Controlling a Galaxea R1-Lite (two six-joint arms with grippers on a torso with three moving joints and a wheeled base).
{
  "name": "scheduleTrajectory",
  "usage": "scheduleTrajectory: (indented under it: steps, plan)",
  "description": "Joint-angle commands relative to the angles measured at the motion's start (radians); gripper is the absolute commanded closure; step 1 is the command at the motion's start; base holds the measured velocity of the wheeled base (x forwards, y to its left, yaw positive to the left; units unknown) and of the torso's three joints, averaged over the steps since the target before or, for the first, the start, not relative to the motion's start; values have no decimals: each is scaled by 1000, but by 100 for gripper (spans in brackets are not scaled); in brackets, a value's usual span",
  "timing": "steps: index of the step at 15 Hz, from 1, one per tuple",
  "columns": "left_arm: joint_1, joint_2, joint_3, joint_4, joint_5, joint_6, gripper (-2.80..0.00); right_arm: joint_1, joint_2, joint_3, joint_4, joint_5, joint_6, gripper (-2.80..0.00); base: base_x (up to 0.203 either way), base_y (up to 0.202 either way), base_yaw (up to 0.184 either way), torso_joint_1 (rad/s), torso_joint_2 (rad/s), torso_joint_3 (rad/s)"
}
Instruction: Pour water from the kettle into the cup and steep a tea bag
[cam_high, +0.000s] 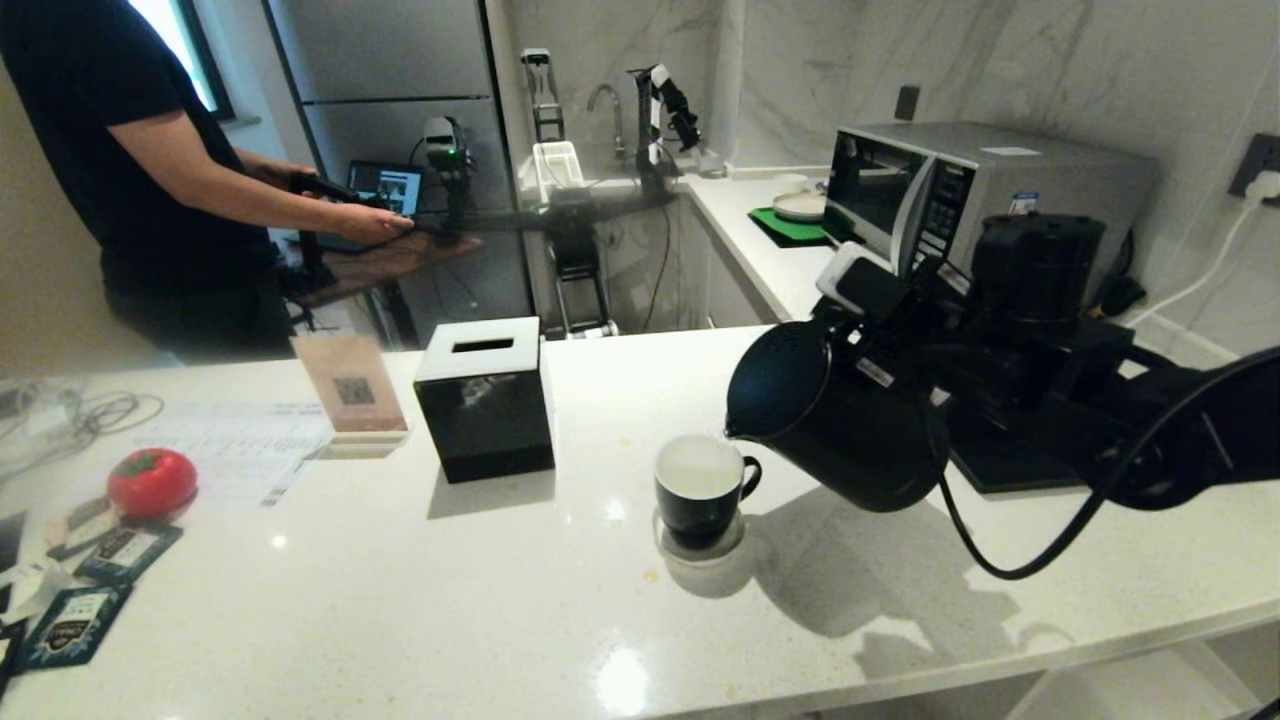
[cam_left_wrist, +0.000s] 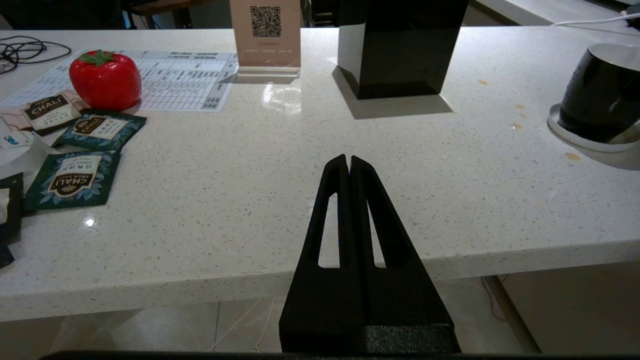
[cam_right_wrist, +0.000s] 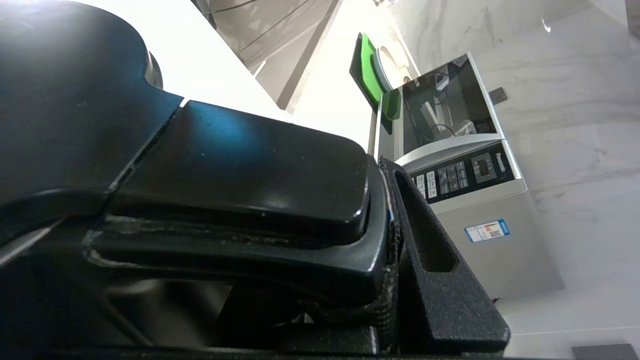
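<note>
The matte-black kettle (cam_high: 830, 420) hangs tilted over the counter, its spout right beside the rim of the cup (cam_high: 700, 490). The black cup stands on a small white coaster (cam_high: 700, 548); its white inside looks pale, and I cannot make out a stream of water. My right gripper (cam_high: 895, 340) is shut on the kettle's handle (cam_right_wrist: 240, 170), with one finger (cam_right_wrist: 430, 235) pressed against its side. My left gripper (cam_left_wrist: 349, 160) is shut and empty, parked at the counter's front edge, left of the cup (cam_left_wrist: 602, 92). The tea bags are at the far left.
A black tissue box (cam_high: 485, 400) and a QR sign (cam_high: 352, 385) stand behind the cup. A red tomato-shaped object (cam_high: 152, 482) and teal sachets (cam_left_wrist: 75, 177) lie far left. A microwave (cam_high: 960, 190) and black tray (cam_high: 1010, 455) are at the right. A person (cam_high: 130, 170) stands back left.
</note>
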Motion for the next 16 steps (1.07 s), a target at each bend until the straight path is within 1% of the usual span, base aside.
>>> scheduleTrajectory:
  steps: [1, 9, 12, 16]
  plan:
    - [0, 2, 0, 0, 0, -1, 0, 0, -13, 10, -4, -1, -8, 0, 0, 0, 0, 0, 0, 0]
    - [0, 2, 0, 0, 0, -1, 0, 16, -28, 20, -2, -1, -11, 0, 0, 0, 0, 0, 0, 0]
    - [0, 2, 0, 0, 0, -1, 0, 17, -34, 20, -4, 0, -31, 0, 0, 0, 0, 0, 0, 0]
    - [0, 2, 0, 0, 0, -1, 0, 17, -36, 20, -4, 0, -33, 0, 0, 0, 0, 0, 0, 0]
